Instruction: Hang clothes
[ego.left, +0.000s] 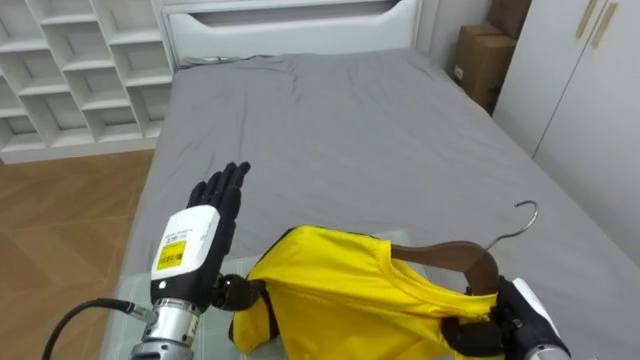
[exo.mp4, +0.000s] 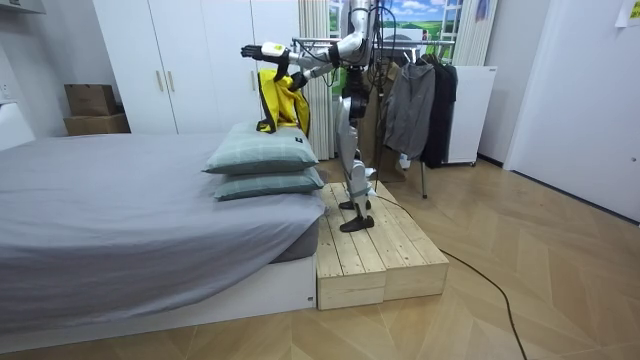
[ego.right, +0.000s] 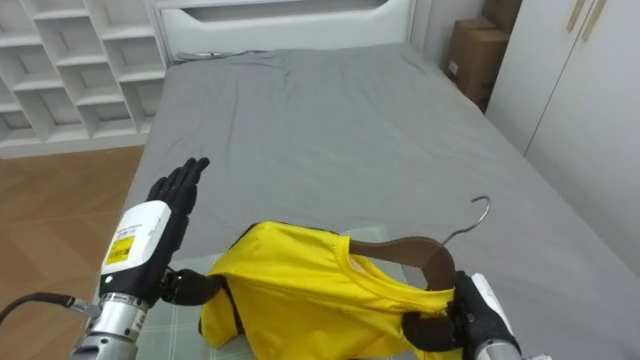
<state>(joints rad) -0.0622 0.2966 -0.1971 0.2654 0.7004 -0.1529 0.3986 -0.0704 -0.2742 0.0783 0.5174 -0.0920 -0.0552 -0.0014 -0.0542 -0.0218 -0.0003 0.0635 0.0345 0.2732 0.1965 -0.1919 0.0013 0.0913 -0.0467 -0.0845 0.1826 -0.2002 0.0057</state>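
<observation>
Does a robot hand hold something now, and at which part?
The right robot hand grips the yellow shirt, with the wooden hanger inside, at one shoulder. The left robot hand is open.

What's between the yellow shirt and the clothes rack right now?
No obstacle visible besides the robot itself. The right hand holds the hanger with the yellow shirt above the pillows; the rack, with dark garments on it, is behind the robot. The left hand is open beside the shirt.
</observation>
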